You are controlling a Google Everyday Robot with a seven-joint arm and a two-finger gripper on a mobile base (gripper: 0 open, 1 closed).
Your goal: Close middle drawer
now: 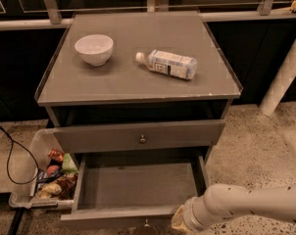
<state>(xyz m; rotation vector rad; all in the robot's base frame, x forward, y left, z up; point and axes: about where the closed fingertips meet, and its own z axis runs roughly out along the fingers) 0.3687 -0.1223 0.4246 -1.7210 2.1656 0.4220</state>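
Note:
The middle drawer (138, 185) is the lowest one in view and stands pulled well out of the grey cabinet. Its shallow grey inside is empty. Its slim front panel (113, 219) runs along the bottom edge, with a small round knob (146, 223) at its centre. Above it, the drawer with the taller front panel (99, 137) is nearly shut. My white arm (256, 204) comes in from the right. My gripper (179, 221) is at the right end of the open drawer's front panel, low in the view and partly cut off by the frame's bottom edge.
A white bowl (93, 48) and a plastic bottle (167, 63) lying on its side are on the cabinet top (138, 84). A clear bin of snacks (52, 175) sits on the floor left of the drawer, with a black cable (8, 155) beside it. A white pole (285, 72) leans at the right.

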